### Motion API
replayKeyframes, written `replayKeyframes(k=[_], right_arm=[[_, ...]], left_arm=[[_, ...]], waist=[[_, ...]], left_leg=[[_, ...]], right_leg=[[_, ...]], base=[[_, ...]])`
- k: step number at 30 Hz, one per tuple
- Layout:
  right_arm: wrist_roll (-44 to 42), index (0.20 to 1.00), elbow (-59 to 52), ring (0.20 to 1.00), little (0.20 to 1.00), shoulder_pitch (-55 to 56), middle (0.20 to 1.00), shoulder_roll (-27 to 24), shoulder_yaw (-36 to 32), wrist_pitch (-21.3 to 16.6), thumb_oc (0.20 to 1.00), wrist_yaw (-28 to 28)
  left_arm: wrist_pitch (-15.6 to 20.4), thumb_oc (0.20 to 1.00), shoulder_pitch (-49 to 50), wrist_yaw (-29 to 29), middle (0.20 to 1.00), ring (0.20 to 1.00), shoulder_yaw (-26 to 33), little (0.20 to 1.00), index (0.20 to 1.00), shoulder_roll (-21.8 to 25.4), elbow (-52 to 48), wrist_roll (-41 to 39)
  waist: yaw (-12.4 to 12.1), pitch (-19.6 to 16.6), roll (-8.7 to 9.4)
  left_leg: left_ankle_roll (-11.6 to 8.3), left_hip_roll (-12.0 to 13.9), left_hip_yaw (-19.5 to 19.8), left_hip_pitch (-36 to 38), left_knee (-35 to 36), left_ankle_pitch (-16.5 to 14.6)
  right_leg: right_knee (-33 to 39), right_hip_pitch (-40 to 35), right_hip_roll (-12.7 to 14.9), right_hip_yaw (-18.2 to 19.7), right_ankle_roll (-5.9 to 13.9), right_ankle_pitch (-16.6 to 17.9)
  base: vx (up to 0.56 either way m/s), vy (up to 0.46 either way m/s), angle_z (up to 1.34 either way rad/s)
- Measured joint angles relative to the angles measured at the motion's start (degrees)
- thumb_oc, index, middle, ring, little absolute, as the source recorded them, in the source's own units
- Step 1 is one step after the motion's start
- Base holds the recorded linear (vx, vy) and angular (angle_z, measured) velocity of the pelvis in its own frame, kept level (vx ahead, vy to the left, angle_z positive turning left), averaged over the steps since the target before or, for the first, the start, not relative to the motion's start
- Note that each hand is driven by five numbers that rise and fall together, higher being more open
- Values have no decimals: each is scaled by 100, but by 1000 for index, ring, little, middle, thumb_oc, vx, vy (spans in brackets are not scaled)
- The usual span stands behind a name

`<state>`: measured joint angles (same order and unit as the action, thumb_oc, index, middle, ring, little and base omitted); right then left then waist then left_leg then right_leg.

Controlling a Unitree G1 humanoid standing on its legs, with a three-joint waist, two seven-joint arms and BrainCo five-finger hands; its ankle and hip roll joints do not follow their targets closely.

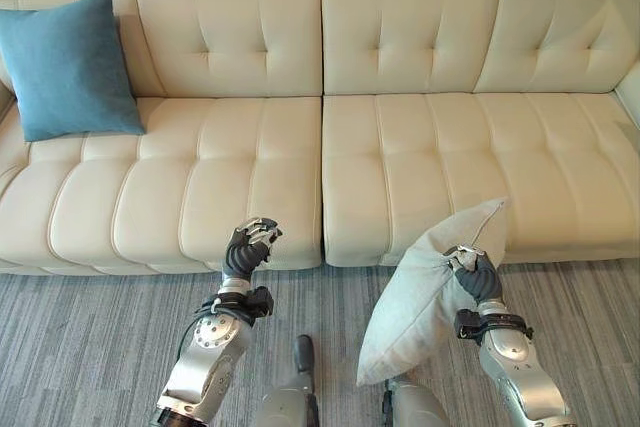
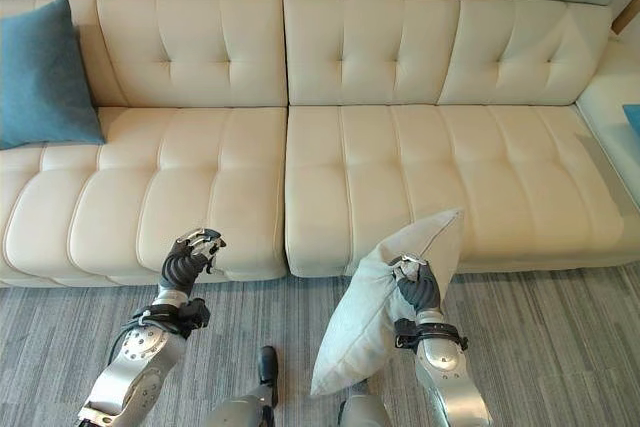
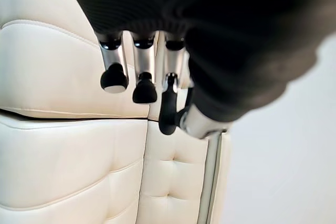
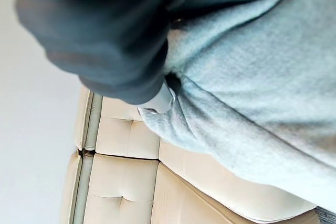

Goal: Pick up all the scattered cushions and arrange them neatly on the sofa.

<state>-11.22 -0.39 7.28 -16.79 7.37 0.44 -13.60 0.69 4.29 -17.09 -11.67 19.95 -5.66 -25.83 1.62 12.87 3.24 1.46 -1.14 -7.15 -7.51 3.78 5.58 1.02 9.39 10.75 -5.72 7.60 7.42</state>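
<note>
My right hand (image 1: 478,273) is shut on a pale grey cushion (image 1: 425,297), pinching its upper edge and holding it off the floor in front of the sofa's right seat. The cushion's fabric (image 4: 252,77) bunches round the hand in the right wrist view. A blue cushion (image 1: 65,65) leans upright against the backrest at the sofa's far left. My left hand (image 1: 250,247) hovers at the front edge of the left seat with its fingers (image 3: 144,85) curled and nothing in them.
The long cream leather sofa (image 1: 400,147) spans the whole view, its seats bare apart from the blue cushion. Grey striped carpet (image 1: 90,337) lies in front of it. A bit of another blue thing (image 2: 632,115) shows at the far right.
</note>
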Motion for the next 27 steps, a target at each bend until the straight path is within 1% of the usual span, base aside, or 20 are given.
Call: replayKeyframes(k=[2,3,4,6,8,9,13,14,15,16,17,18,20,23,25,27], right_arm=[[0,200,0,200,200,0,200,-2,36,0,200,0],[0,200,0,200,200,-1,200,0,68,0,200,-4],[2,200,0,200,200,1,200,2,95,0,200,-4],[8,200,-1,200,200,14,200,12,115,3,200,-5],[9,200,-8,200,200,10,200,16,116,3,200,-5],[17,200,-23,200,200,9,200,15,104,3,200,-9],[117,200,-141,200,200,0,200,11,101,4,200,-10],[121,200,-254,200,200,-9,200,12,108,6,200,-9],[138,200,-365,200,200,-101,200,12,136,6,200,-13],[162,200,-386,200,200,-143,200,13,142,5,200,-13],[217,200,-397,200,200,-313,200,-24,280,32,200,-114],[299,200,-399,200,200,-507,200,-75,401,85,200,-182],[387,200,-402,200,200,-749,200,-73,525,131,200,-264],[646,200,-399,200,200,-1229,200,-138,799,309,200,-407],[721,200,-399,200,200,-1504,200,-84,844,349,200,-481],[895,200,-247,200,200,-1921,200,-98,998,403,200,-575]], left_arm=[[-2,200,15,-34,200,200,0,200,200,7,31,1],[1,762,7,-46,762,762,3,762,762,9,112,2],[0,1000,14,-48,1000,1000,12,1000,1000,12,202,3],[7,1000,84,-119,1000,1000,113,1000,1000,16,495,11],[4,1000,217,-139,1000,1000,247,1000,1000,23,667,13],[-2,1000,306,-168,1000,1000,433,1000,1000,14,808,28],[-32,1000,628,-334,1000,1000,941,1000,1000,-33,1498,228],[-50,1000,641,-371,1000,1000,1072,1000,1000,-69,1783,229],[-59,1000,651,-456,1000,1000,1279,1000,1000,-212,2392,236],[-104,1000,642,-493,1000,1000,1294,1000,1000,-233,2474,233],[-96,1000,710,-533,1000,1000,1306,1000,1000,-260,2640,252],[-156,1000,641,-577,1000,1000,1281,1000,1000,-290,2899,255],[-188,1000,627,-594,1000,1000,1204,1000,1000,-314,2950,320],[-226,1000,564,-602,1000,1000,985,1000,1000,-269,3124,754],[-250,1000,509,-564,1000,1000,861,1000,1000,-240,3167,965],[-278,1000,408,-525,1000,1000,527,1000,1000,-68,3274,1366]], waist=[[21,-10,22],[32,-9,33],[49,-9,33],[44,-11,45],[22,-31,83],[22,-28,109],[-62,-27,110],[-79,-27,110],[-98,-31,115],[-93,-37,131],[-167,-41,142],[-183,-48,153],[-278,-56,164],[-342,-59,168],[-366,-62,168],[-370,-68,175]], left_leg=[[26,-27,-73,-18,-27,-18],[53,-50,-119,-23,-41,-37],[66,-66,-131,-12,-39,-46],[72,-67,-230,71,1,-50],[76,-78,-289,105,77,-50],[75,-83,-302,84,79,-49],[63,-55,-307,45,79,-42],[42,-49,-300,33,80,-27],[4,-42,-276,43,79,-2],[3,-41,-281,42,79,-2],[-8,-33,-287,43,81,5],[-9,-30,-290,46,80,8],[-12,-19,-277,43,81,14],[13,-11,-246,56,80,34],[12,-12,-216,63,80,45],[25,-17,-187,68,80,57]], right_leg=[[-110,86,28,106,-27,30],[-128,108,61,129,-17,72],[-128,111,68,126,-25,110],[-64,76,78,91,-36,238],[7,76,87,89,-38,239],[74,74,88,82,-37,238],[198,65,63,58,-36,202],[252,39,61,23,-1,162],[316,-32,62,-56,0,165],[333,-33,58,-56,2,170],[358,-38,72,-60,-9,167],[359,-40,59,-66,-5,203],[359,-50,57,-90,-55,258],[362,-83,54,-127,-59,259],[362,-121,55,-184,-73,271],[362,-123,37,-197,-82,279]], base=[[8,126,-17],[22,84,-15],[44,95,-18],[34,51,-21],[11,20,-16],[9,10,-7],[2,2,-1],[3,-17,13],[2,-25,12],[-5,-25,6],[-12,-29,-4],[0,0,0],[-16,-35,3],[-25,-26,5],[-33,-10,9],[-42,-12,6]])
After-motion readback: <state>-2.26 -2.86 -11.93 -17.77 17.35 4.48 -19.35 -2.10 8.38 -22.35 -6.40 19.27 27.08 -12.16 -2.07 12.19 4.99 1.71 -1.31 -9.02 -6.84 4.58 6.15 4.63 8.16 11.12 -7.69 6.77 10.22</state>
